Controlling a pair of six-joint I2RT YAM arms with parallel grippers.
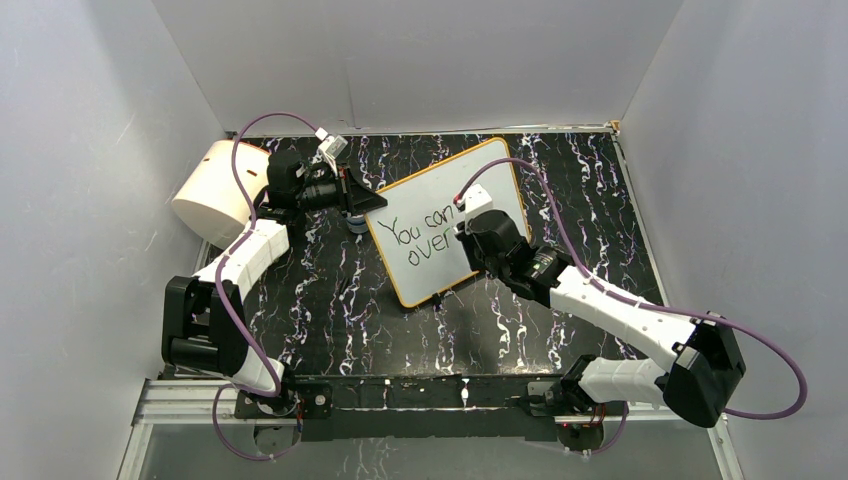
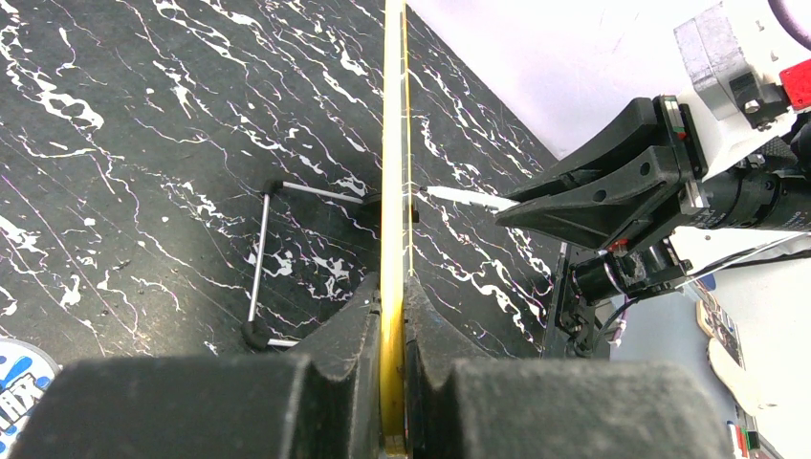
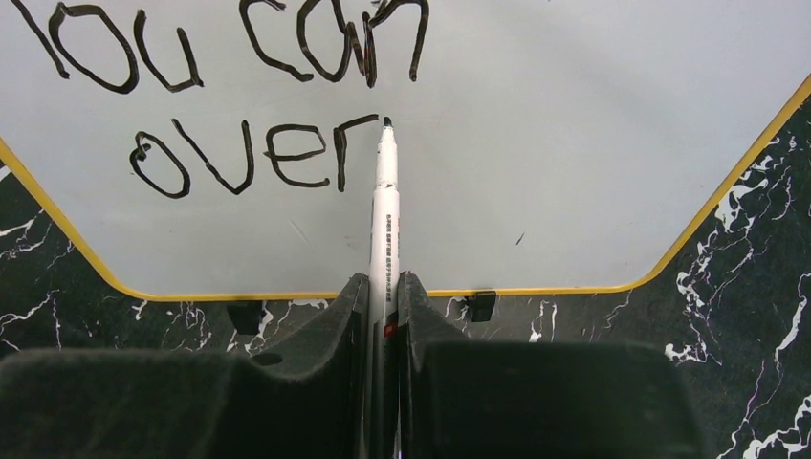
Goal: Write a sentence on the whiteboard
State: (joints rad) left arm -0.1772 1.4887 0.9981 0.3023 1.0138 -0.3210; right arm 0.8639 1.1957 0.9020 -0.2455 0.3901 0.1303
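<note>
The whiteboard (image 1: 432, 188) stands upright and angled on the black marbled table, white with a yellow rim (image 3: 287, 295). The sentence (image 1: 420, 238) reads "You can" over "over" in black (image 3: 249, 153). My left gripper (image 2: 392, 296) is shut on the board's yellow edge (image 2: 392, 143), holding it at its far left corner (image 1: 366, 203). My right gripper (image 3: 383, 282) is shut on a white marker (image 3: 384, 210). The marker's black tip (image 3: 387, 122) hovers just off the board just right of "over". From the left wrist view the marker (image 2: 469, 199) stops just short of the board's face, seen edge-on.
A big cream cylinder (image 1: 215, 190) lies at the far left by the wall. A wire stand (image 2: 263, 268) sits behind the board, and two black clip feet (image 3: 481, 306) sit under its lower rim. White walls enclose the table on three sides.
</note>
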